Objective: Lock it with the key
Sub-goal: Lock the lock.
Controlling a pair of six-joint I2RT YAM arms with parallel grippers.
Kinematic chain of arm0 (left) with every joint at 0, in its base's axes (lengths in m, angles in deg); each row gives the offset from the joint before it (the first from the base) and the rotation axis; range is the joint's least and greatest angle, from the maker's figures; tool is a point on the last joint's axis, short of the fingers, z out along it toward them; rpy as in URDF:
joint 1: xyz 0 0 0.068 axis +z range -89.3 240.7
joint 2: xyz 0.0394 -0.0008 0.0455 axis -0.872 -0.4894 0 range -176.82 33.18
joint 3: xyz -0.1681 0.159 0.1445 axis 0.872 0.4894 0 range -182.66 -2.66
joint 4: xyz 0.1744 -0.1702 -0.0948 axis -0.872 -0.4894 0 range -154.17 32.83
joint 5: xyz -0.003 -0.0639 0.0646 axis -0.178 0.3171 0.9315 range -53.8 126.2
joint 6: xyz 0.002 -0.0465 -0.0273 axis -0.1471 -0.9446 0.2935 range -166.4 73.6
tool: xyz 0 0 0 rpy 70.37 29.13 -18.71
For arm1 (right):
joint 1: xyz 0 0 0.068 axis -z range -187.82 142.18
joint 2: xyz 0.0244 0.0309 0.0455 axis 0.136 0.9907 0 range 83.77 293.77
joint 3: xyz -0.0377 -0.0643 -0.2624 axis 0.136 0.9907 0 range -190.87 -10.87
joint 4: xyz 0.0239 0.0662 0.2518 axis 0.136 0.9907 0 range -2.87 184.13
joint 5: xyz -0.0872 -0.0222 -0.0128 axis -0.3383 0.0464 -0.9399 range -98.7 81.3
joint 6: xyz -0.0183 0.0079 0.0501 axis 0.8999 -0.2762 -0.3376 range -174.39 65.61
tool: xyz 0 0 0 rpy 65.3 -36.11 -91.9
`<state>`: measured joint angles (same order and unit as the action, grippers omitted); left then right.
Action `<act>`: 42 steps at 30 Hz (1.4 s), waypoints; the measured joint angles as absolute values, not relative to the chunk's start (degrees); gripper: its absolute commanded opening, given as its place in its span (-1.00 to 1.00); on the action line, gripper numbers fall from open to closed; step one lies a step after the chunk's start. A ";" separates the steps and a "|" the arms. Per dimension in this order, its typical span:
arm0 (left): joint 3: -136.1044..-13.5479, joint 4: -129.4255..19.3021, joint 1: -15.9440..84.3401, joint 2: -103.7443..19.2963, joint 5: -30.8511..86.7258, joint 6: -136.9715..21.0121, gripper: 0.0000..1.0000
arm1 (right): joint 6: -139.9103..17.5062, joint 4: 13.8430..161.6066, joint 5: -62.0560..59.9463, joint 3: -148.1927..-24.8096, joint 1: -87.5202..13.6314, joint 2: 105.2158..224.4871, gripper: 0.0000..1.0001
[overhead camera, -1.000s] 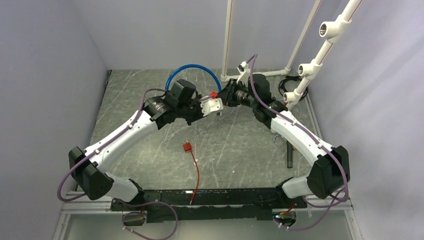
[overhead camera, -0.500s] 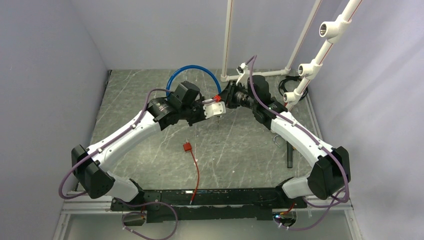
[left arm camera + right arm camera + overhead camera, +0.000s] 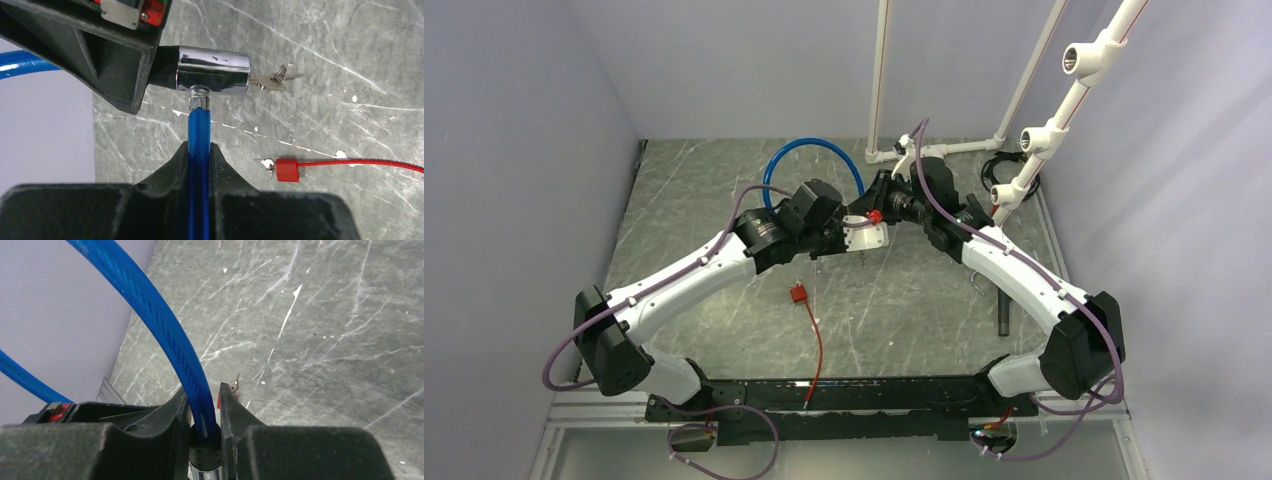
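A blue cable (image 3: 812,148) loops up at the back of the table. Its chrome lock cylinder (image 3: 214,70) hangs in the air, and the cable's end goes into its underside. The tiny silver key (image 3: 268,82) sticks out of the cylinder's right end with a ring on it, and no gripper touches it. My left gripper (image 3: 199,148) (image 3: 856,232) is shut on the blue cable just below the cylinder. My right gripper (image 3: 205,391) (image 3: 876,208) is shut on the cylinder's black collar, where the cable (image 3: 165,335) leaves it.
A small red lock (image 3: 287,170) with its own tiny key (image 3: 266,163) and a red wire lies on the marble table (image 3: 724,200), also in the top view (image 3: 799,293). White pipe frames (image 3: 881,80) stand at the back right. A black tool (image 3: 1002,312) lies right.
Both grippers, still joined at the lock, have moved a little nearer. The left arm has stretched further right and the cable loop sits lower.
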<state>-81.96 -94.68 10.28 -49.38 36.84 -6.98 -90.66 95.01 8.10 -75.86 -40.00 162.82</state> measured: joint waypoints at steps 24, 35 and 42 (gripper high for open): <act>-79.30 -89.13 9.74 -46.48 37.65 -6.72 -0.23 | -93.92 89.57 11.99 -74.42 -39.30 162.90 -1.00; -89.77 -98.14 13.45 -46.52 31.53 -5.58 0.67 | -95.49 84.21 13.41 -74.44 -39.37 165.09 -1.00; -90.69 -101.57 20.21 -43.20 20.71 -12.18 0.81 | -98.33 81.52 13.39 -74.55 -38.93 166.42 -1.00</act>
<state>-90.69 -101.57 20.21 -43.20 20.71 -12.18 -98.33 81.52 13.39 -74.55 -38.93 166.42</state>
